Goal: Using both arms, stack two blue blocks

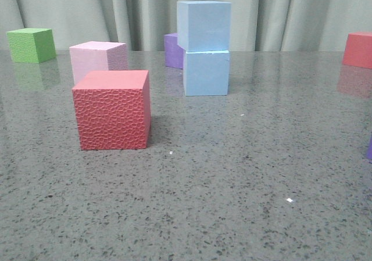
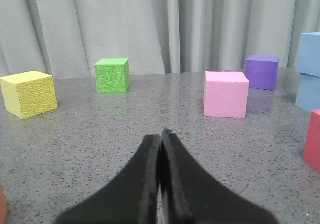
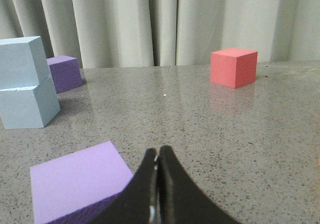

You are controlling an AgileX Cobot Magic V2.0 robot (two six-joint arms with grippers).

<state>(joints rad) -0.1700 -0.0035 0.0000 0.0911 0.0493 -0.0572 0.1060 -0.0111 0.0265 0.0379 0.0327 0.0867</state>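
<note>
Two pale blue blocks stand stacked on the grey table: the upper blue block (image 1: 203, 25) rests on the lower blue block (image 1: 206, 72), turned a little off square. The stack also shows in the right wrist view (image 3: 22, 62) and at the edge of the left wrist view (image 2: 310, 54). Neither gripper shows in the front view. My left gripper (image 2: 161, 134) is shut and empty, low over bare table, well away from the stack. My right gripper (image 3: 158, 151) is shut and empty, also far from the stack.
A textured red cube (image 1: 112, 110) stands near the front, a pale pink cube (image 1: 97, 60) behind it, a green cube (image 1: 32, 45) far left, a purple cube (image 1: 173, 50) behind the stack, another red cube (image 1: 358, 50) far right. A yellow cube (image 2: 29, 94) stands well away from the left gripper, and a lilac cube (image 3: 80, 181) lies near the right gripper.
</note>
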